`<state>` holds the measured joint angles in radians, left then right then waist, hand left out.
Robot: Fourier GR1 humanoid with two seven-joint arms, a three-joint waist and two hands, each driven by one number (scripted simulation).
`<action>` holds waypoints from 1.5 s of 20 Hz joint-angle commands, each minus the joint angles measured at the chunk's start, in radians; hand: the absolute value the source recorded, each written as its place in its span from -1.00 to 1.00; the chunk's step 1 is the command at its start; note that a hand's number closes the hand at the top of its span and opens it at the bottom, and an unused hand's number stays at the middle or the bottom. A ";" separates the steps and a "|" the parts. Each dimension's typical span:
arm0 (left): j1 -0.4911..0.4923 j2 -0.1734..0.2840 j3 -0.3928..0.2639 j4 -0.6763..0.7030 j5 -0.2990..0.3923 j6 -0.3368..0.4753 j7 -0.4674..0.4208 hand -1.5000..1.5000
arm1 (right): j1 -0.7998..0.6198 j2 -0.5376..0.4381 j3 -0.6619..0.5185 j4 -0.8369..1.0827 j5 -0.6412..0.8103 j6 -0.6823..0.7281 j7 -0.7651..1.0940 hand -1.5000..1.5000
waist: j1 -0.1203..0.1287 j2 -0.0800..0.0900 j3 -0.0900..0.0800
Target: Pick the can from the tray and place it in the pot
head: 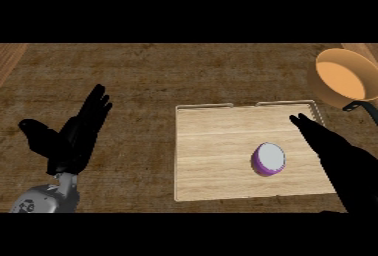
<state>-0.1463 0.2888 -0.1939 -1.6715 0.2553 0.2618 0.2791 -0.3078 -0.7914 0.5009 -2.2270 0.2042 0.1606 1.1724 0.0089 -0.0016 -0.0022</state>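
I see the purple, round-topped can (269,159) upright on the pale wooden tray (221,150), just left of my right hand (341,160) fingers, held straight; orange pot (343,75) beyond them; left hand (74,135) fingers spread.

The pot (344,76) is running off the view's right edge — only part of its orange bowl and a stub of its dark handle are showing. The right hand (336,155) is covering the tray's (221,125) right rim and near right corner, and its forearm is lying out of view below. The left hand (74,135) is showing in full, though its grey forearm is getting cut off at the lower edge. The can (269,159) is showing its grey top and a clear band of its purple side.
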 commanded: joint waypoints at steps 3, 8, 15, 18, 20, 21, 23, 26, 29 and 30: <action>-0.003 0.006 0.029 0.011 0.001 -0.019 0.010 0.00 | -0.020 0.066 0.027 0.036 0.063 0.028 0.191 -1.00 | -0.007 0.001 0.001; 0.027 -0.027 0.004 -0.012 -0.048 0.009 -0.013 0.00 | -0.053 0.133 0.024 0.033 0.115 0.031 0.211 -1.00 | -0.007 0.000 0.001; 0.019 -0.025 0.006 -0.053 -0.037 -0.005 0.045 0.00 | -0.057 0.219 0.056 0.104 0.170 0.034 0.231 -1.00 | -0.008 -0.001 0.001; -0.023 -0.026 0.043 0.032 -0.037 -0.014 0.008 0.00 | -0.071 0.273 0.114 0.182 0.230 0.038 0.237 -1.00 | -0.009 0.002 0.000; 0.002 -0.069 0.000 0.048 -0.071 0.003 -0.040 0.00 | -0.068 0.254 0.058 0.240 0.219 0.051 0.194 -1.00 | -0.011 0.003 0.000; -0.011 -0.039 0.016 -0.002 -0.051 -0.005 0.030 0.00 | -0.085 0.265 0.059 0.254 0.218 0.074 0.212 -1.00 | -0.005 0.001 0.001; -0.019 -0.040 0.021 -0.010 -0.048 -0.009 0.040 0.00 | -0.069 0.291 0.069 0.276 0.239 0.068 0.208 -1.00 | -0.005 0.001 0.001; 0.060 -0.044 0.010 -0.046 -0.046 -0.029 0.002 0.00 | -0.057 0.321 0.077 0.323 0.288 0.065 0.182 -1.00 | 0.000 0.000 0.001; 0.059 -0.039 0.018 -0.056 -0.056 -0.037 -0.005 0.00 | -0.076 0.343 0.060 0.348 0.275 0.116 0.166 -1.00 | 0.000 0.000 0.001; 0.049 -0.053 -0.009 -0.111 -0.083 0.015 0.078 0.00 | -0.053 0.358 0.091 0.363 0.316 0.089 0.156 -1.00 | 0.000 -0.002 0.002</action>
<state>-0.1156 0.2427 -0.1775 -1.7064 0.1963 0.2478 0.2939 -0.3515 -0.4820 0.5705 -1.8966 0.4891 0.1897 1.1633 0.0059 -0.0013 -0.0010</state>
